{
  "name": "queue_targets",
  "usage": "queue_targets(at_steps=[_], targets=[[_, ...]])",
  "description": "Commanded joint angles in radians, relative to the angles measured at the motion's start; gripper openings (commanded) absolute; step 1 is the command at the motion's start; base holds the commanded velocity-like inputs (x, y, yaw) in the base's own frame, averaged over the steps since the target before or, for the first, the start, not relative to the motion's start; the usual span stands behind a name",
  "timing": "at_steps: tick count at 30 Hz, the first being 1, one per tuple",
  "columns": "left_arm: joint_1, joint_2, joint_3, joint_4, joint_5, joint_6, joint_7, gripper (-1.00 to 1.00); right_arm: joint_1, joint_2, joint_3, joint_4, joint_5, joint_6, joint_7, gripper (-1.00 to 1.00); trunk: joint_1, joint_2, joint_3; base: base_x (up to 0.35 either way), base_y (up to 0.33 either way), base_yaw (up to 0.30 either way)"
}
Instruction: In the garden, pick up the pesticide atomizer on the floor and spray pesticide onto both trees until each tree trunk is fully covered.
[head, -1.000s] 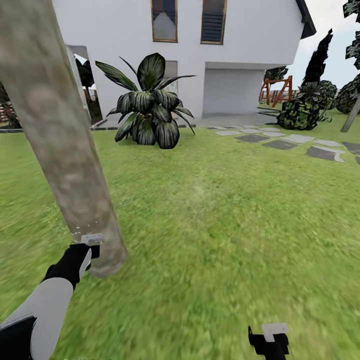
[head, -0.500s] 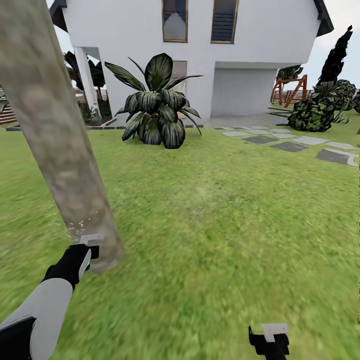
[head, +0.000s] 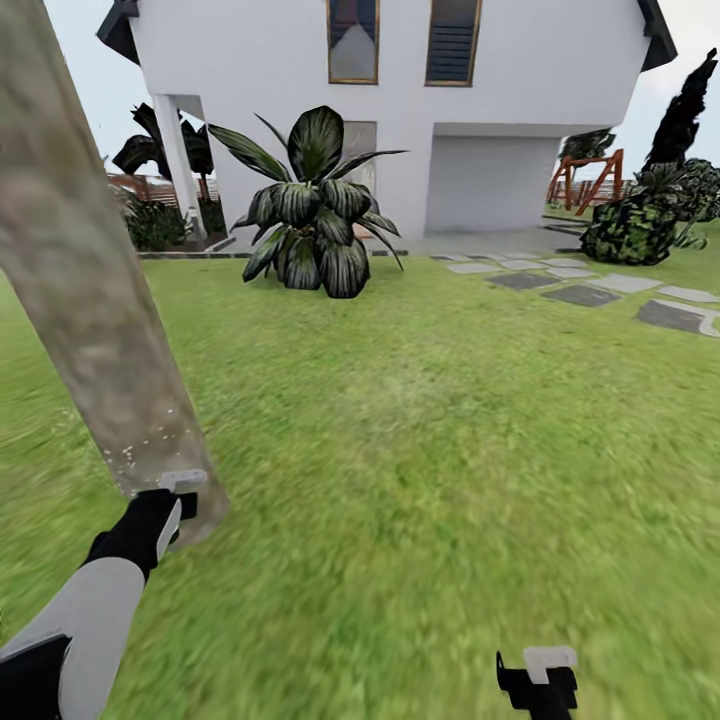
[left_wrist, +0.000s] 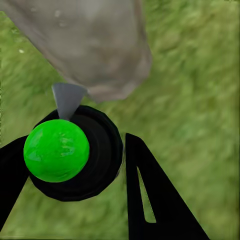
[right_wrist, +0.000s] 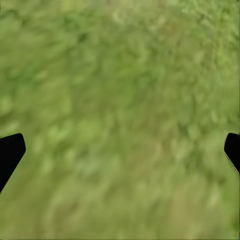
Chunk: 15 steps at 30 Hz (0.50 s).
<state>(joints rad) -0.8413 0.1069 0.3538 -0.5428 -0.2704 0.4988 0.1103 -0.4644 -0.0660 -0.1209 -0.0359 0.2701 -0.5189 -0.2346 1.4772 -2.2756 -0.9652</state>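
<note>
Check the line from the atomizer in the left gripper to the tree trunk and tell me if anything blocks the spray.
Nothing visible blocks it. The left gripper holds the atomizer, and its grey nozzle points straight at the base of the tree trunk just ahead. A few white pesticide specks already dot the bark there.

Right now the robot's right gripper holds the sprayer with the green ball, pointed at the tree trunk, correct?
Not quite: the left gripper holds the sprayer, as the left wrist view shows, pointed at the trunk. The right gripper is open over grass.
</note>
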Motion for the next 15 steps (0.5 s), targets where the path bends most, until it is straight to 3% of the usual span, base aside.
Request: queue_targets(at_steps=[1, 7, 12, 15], targets=[[0.000, 0.000, 0.004, -0.001, -0.004, 0.004, -0.001, -1.00, 0.000, 0.000, -0.008, 0.001, 0.011, -0.003, -0.003, 1.00, 0.000, 0.000, -0.001, 0.179, -0.237, 0.252], [0.006, 0.041, 0.013, 0.001, -0.003, -0.004, 0.001, -1.00, 0.000, 0.000, -0.008, 0.002, 0.011, -0.003, -0.003, 1.00, 0.000, 0.000, -0.001, 0.182, -0.234, 0.273], [0.025, 0.046, 0.013, 0.003, -0.001, -0.005, 0.003, -1.00, 0.000, 0.000, -0.008, 0.002, 0.011, -0.003, -0.003, 1.00, 0.000, 0.000, -0.001, 0.194, -0.227, 0.275], [0.069, 0.046, 0.020, 0.002, 0.000, -0.008, 0.002, -1.00, 0.000, 0.000, -0.008, 0.002, 0.011, -0.003, -0.003, 1.00, 0.000, 0.000, -0.001, 0.206, -0.220, 0.096]])
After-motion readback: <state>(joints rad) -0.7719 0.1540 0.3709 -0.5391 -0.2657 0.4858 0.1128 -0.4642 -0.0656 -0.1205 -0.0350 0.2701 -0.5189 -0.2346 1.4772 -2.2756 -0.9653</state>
